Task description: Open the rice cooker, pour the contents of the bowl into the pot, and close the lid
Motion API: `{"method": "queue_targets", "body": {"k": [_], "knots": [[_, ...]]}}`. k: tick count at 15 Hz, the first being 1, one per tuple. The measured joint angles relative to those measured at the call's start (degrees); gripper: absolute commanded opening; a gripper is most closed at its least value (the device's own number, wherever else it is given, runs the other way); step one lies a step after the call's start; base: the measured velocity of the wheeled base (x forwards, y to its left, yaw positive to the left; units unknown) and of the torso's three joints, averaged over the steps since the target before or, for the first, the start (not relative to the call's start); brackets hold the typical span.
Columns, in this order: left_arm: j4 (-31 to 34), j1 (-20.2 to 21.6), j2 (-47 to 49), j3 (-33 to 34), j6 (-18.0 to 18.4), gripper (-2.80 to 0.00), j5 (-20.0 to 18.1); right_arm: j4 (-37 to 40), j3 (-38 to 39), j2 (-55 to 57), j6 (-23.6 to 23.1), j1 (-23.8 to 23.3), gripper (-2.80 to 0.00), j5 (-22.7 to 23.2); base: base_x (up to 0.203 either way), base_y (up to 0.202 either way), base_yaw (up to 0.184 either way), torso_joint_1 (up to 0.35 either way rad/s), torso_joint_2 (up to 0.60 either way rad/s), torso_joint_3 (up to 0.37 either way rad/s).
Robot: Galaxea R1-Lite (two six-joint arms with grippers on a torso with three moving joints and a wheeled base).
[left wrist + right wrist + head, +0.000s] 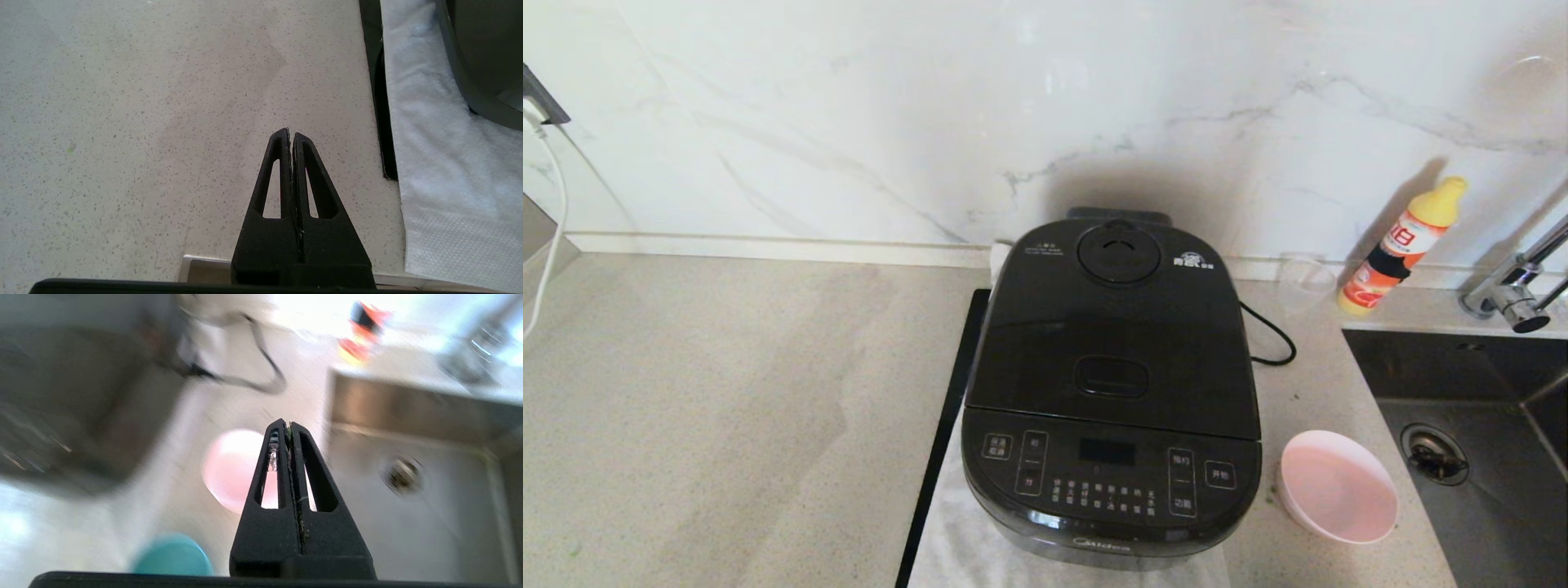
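Now: glossy black rice cooker (1111, 392), lid (1115, 327) down | round pink bowl (1338, 487) | both grippers together

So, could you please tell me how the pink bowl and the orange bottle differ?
The pink bowl is low, wide and open-topped; the orange bottle is tall, narrow and yellow-capped. The bowl sits beside the rice cooker's front; the bottle leans against the back wall. Both rest on the countertop by the sink.

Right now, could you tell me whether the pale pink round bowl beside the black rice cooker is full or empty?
Empty: in the head view the pale pink round bowl stands upright and shows only its bare pink inside, with nothing in it.
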Motion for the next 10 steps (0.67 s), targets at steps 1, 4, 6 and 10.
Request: {"method": "queue_targets", "body": {"k": [1,4,6,10], "knots": [[0.0,0.0,0.0,0.0,0.0,-2.8,0.0,0.1,4.7,-4.3,-0.5,-0.9,-2.8,-1.5,0.0,0.0,0.0,0.0,0.0,0.0],[0.0,0.0,0.0,0.0,0.0,-2.8,0.0,-0.2,16.3,-14.3,-2.6,-0.4,-2.8,-7.8,0.0,0.0,0.0,0.0,0.0,0.0],[0.0,0.0,0.0,0.0,0.0,-2.8,0.0,-0.2,22.1,-20.7,-4.5,0.3,-2.8,-8.0,0.0,0.0,0.0,0.0,0.0,0.0],[0.0,0.0,0.0,0.0,0.0,-2.8,0.0,-3.9,33.0,-28.4,-3.0,0.5,-2.8,-1.7,0.0,0.0,0.0,0.0,0.0,0.0]]}}
